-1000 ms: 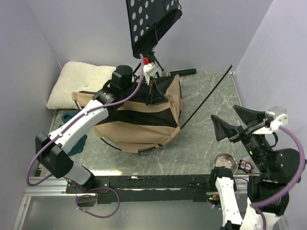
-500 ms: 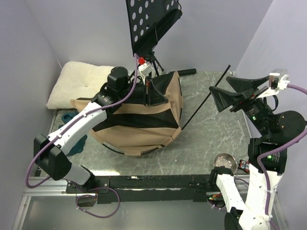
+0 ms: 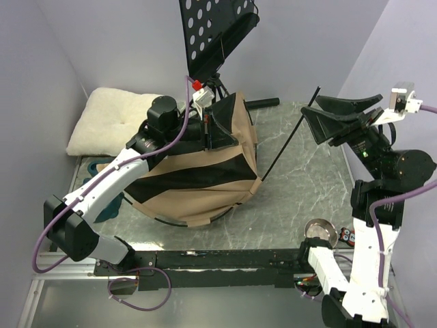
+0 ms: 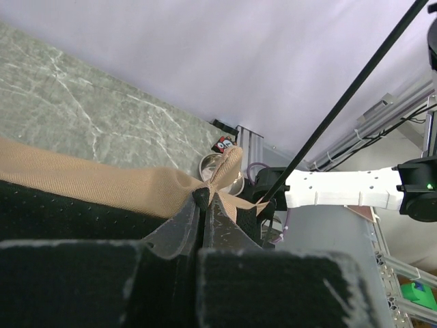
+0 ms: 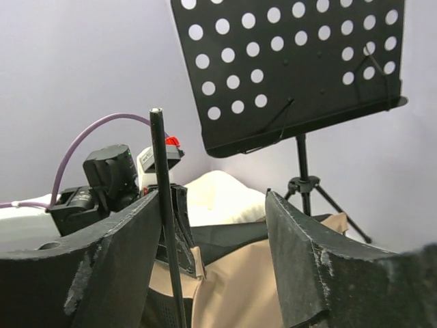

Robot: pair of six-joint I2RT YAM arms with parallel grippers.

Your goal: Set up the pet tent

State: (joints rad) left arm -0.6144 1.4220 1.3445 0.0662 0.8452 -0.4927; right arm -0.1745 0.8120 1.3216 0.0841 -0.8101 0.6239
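Observation:
The pet tent [image 3: 198, 179], tan-brown with black panels, lies half-raised on the table's left side. My left gripper [image 3: 222, 133] is shut on the tent's upper edge; in the left wrist view a fold of tan fabric [image 4: 222, 179] is pinched at the fingertips [image 4: 203, 203]. A thin black pole [image 3: 290, 137] rises slantwise from the tent's right corner toward the back right. My right gripper [image 3: 311, 107] stands open around the pole's top end. In the right wrist view the pole [image 5: 167, 232] stands between the fingers, close beside the left finger [image 5: 116, 266], with a wide gap to the other.
A cream pillow [image 3: 113, 119] lies at the back left, on the table. A black perforated music stand [image 3: 215, 34] rises behind the tent. A metal bowl [image 3: 319, 230] and a small red-black toy [image 3: 350, 237] sit near the right arm's base. Something teal [image 3: 109, 205] lies at the left edge.
The right arm has lifted and swung back-left from the table's right edge to the pole's tip, its jaws narrowing. The left gripper has raised the tent's edge a little.

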